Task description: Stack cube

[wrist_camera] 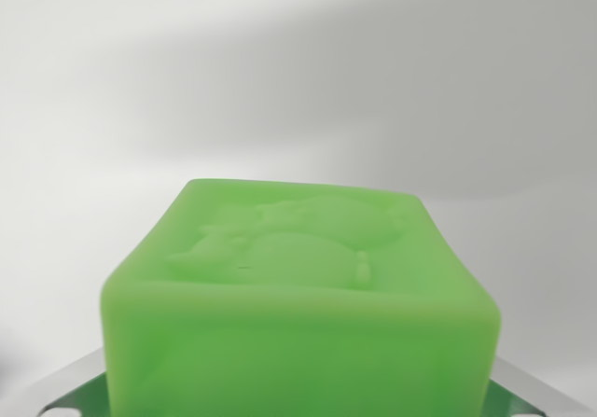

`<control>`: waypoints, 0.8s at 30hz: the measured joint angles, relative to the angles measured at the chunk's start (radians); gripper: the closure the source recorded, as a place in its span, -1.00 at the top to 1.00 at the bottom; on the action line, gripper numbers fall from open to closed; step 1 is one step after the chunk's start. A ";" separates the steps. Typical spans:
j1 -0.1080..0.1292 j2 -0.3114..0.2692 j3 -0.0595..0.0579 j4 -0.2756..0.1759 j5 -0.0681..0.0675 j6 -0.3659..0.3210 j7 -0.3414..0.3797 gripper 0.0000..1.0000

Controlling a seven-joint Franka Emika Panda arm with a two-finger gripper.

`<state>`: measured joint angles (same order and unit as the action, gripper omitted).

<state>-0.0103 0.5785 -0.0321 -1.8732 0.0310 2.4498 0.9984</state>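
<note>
At the very bottom of the wrist view, two grey metal fingers point(70, 389) come in from the lower corners, one on the wrist view's left and one on the wrist view's right, and only their upper edges are visible. Between them sits the gripper point(298, 403) middle, which is covered by the cube point(298, 314). The fingers lie against the two sides of the cube, so the gripper is clamped on it, though the contact itself is mostly cut off by the lower edge of the picture. The camera looks forward and a little down over the cube, so the arm itself is not seen and its pose I cannot tell beyond this. There is one cube only, green and slightly translucent, with rounded edges. It fills the lower half of the view and its bottom part is cut off. On its top face there is a raised relief figure point(289, 244), soft in focus; what it pictures is hard to make out. Behind the cube lies a plain white surface point(280, 81), blurred, with a wide grey shadow crossing it from the upper right. Whether the cube rests on this surface or is lifted above it, I cannot tell.
</note>
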 joint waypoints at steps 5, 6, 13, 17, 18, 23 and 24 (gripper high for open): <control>0.008 -0.012 0.004 -0.011 -0.004 0.000 -0.019 -1.00; 0.010 -0.014 0.005 -0.013 -0.005 0.000 -0.023 -1.00; 0.023 -0.029 0.013 -0.028 -0.012 0.000 -0.052 -1.00; 0.030 -0.036 0.018 -0.035 -0.017 0.000 -0.066 -1.00; 0.032 -0.038 0.019 -0.037 -0.018 0.000 -0.071 -1.00; 0.041 -0.047 0.025 -0.045 -0.022 0.000 -0.092 -1.00; 0.043 -0.049 0.027 -0.047 -0.023 0.000 -0.097 -1.00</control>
<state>0.0324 0.5293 -0.0055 -1.9204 0.0078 2.4499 0.9018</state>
